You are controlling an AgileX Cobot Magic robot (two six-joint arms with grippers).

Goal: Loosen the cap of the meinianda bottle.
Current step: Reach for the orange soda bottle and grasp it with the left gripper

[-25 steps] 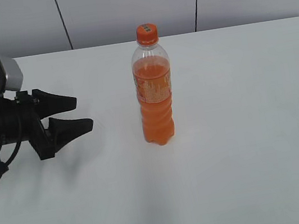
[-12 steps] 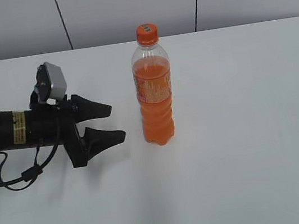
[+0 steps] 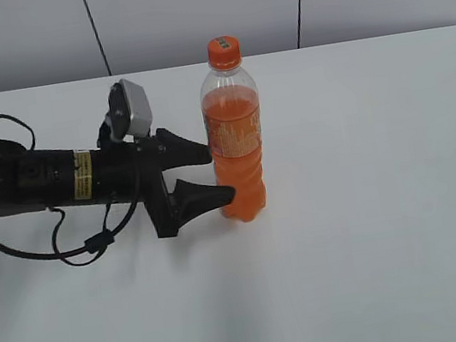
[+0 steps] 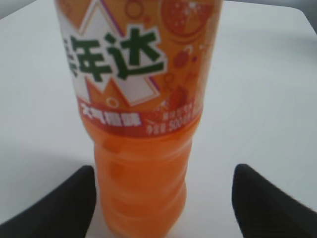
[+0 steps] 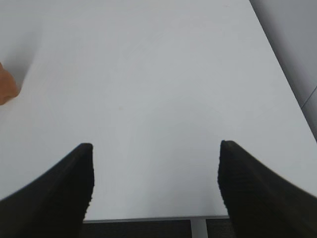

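The meinianda bottle stands upright at the middle of the white table, full of orange drink, with an orange label band. Its orange cap sits on top. My left gripper is open, level with the bottle's lower body, its fingertips just at the bottle's left side. In the left wrist view the bottle fills the middle, between the open fingers, nearer the left one. My right gripper is open and empty over bare table; it does not show in the exterior view.
The white table stretches around the bottle. A grey panelled wall runs behind it. In the right wrist view the table's near edge lies below the fingers, and an orange bit of the bottle shows at far left.
My left arm has moved right across the table, from the far left up to the bottle, gripper open throughout. The bottle has not moved.
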